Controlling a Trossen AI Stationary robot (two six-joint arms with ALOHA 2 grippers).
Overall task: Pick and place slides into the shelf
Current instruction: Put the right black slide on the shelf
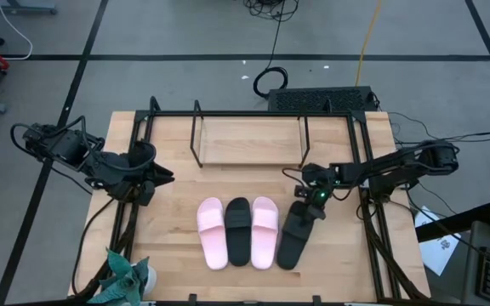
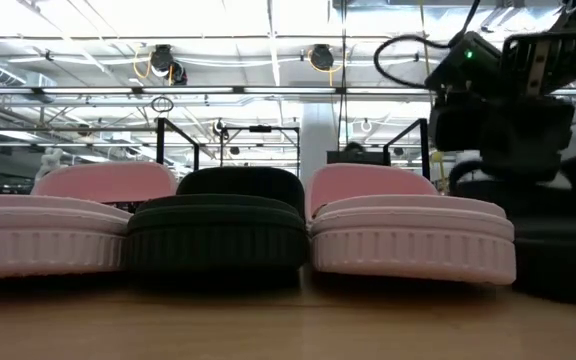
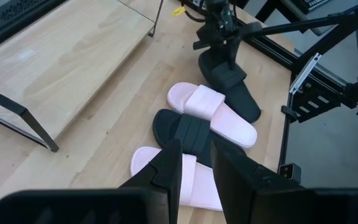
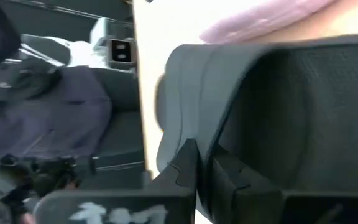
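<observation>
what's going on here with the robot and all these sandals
The right gripper has closed on the toe end of the black slide at the right end of a row of four on the table. The other black slide lies between the two pink slides. The shelf at the back holds no slides yet. The left gripper waits at the table's left side.

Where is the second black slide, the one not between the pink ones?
In the high view, the black slide lies rightmost in the row, beside a pink slide, under the right gripper.
</observation>
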